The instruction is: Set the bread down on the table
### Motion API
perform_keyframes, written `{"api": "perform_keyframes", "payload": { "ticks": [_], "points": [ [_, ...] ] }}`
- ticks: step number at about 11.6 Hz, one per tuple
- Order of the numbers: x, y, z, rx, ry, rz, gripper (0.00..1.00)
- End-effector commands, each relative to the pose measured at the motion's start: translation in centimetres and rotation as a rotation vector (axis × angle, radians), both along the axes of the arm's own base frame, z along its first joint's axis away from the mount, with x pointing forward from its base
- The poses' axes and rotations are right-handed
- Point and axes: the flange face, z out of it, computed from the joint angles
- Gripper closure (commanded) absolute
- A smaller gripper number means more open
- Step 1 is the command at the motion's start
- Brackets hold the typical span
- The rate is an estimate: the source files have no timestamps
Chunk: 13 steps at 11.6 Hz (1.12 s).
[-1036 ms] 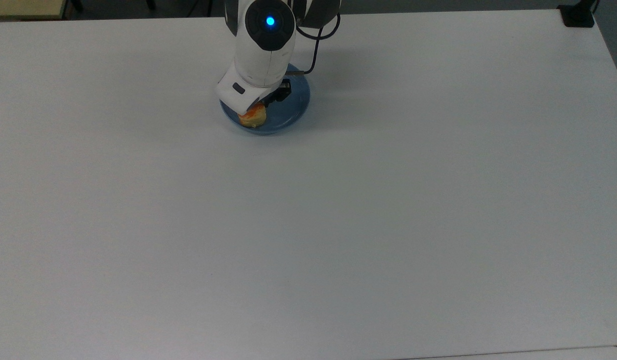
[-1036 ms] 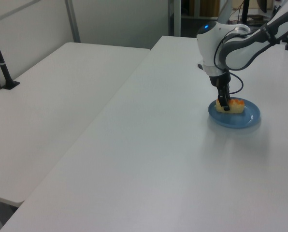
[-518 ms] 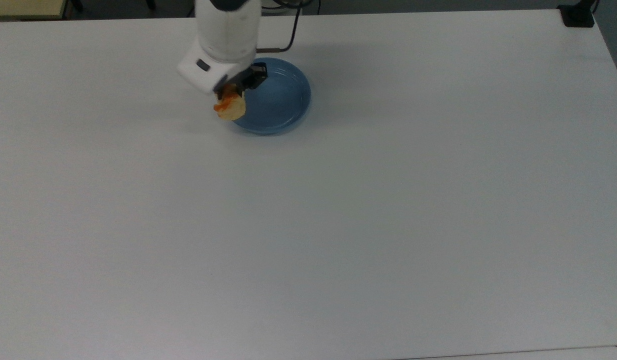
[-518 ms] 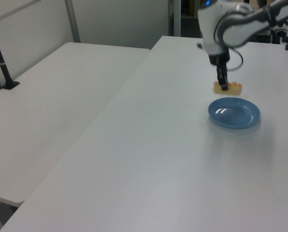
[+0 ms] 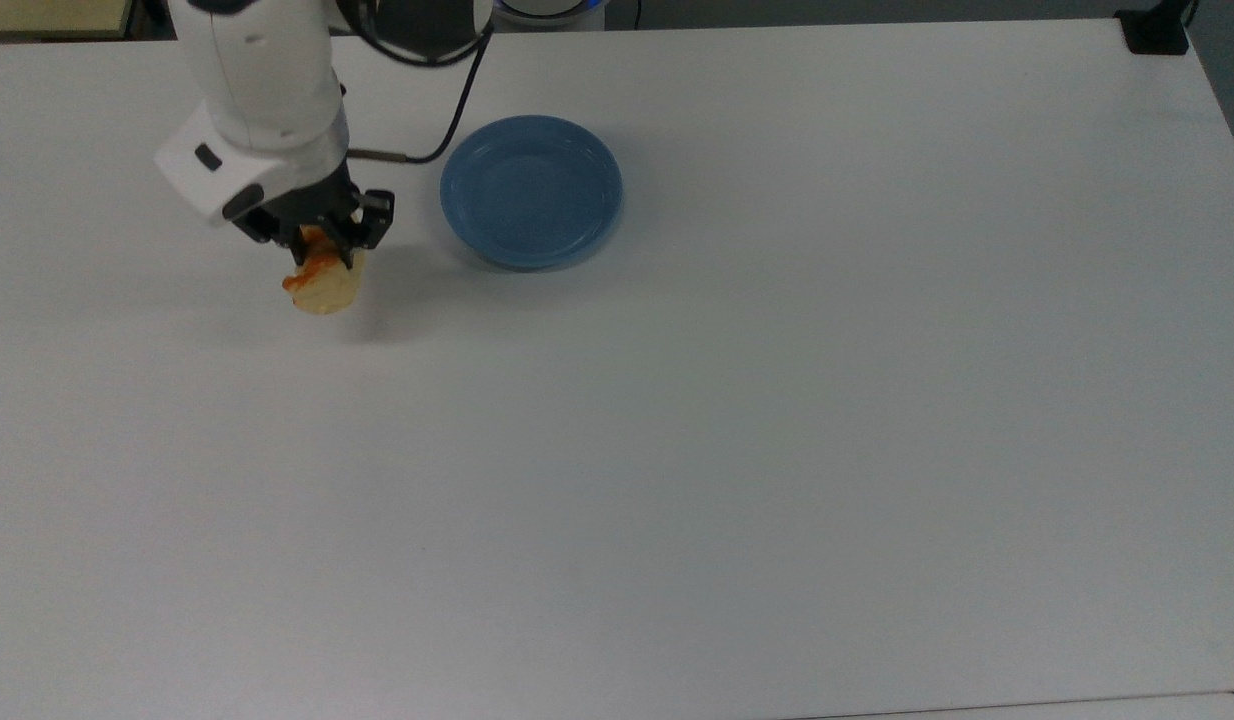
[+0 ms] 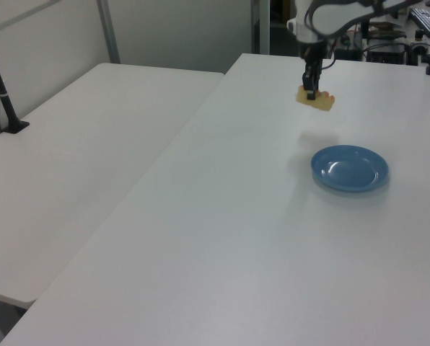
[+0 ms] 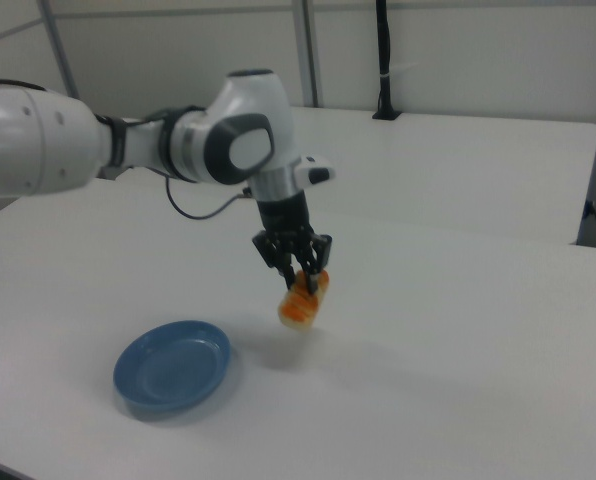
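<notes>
Bread aloft, clear of the plate
The black two-finger tool (image 5: 322, 240) pinches the small pale-yellow, orange-glazed bread (image 5: 320, 283), which hangs tilted above the bare white surface (image 5: 677, 450), beside the round blue plate (image 5: 532, 190).

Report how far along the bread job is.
Done: the round blue plate is bare. In hand: the hand grips the small pale-yellow, orange-glazed bread in the air, clear of the plate. Left: lowering it onto the white table and releasing.
</notes>
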Motion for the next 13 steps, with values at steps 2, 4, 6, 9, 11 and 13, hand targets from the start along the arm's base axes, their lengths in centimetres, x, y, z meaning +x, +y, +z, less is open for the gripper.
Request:
{"api": "perform_keyframes", "payload": {
  "ticks": [2, 4, 6, 9, 11, 13],
  "points": [
    [3.8, -2.3, -5.3, -0.038, -0.056, -0.07, 0.6],
    [4.8, -2.7, -7.0, -0.061, -0.127, -0.132, 0.57],
    [4.9, -2.5, -7.0, -0.07, -0.132, -0.143, 0.0],
    [4.3, -0.9, -0.8, -0.046, -0.21, -0.196, 0.0],
    [1.1, 2.7, 6.2, -0.008, -0.162, -0.226, 0.0],
    [-2.6, 6.0, 10.0, 0.026, -0.075, -0.188, 0.0]
  ]
}}
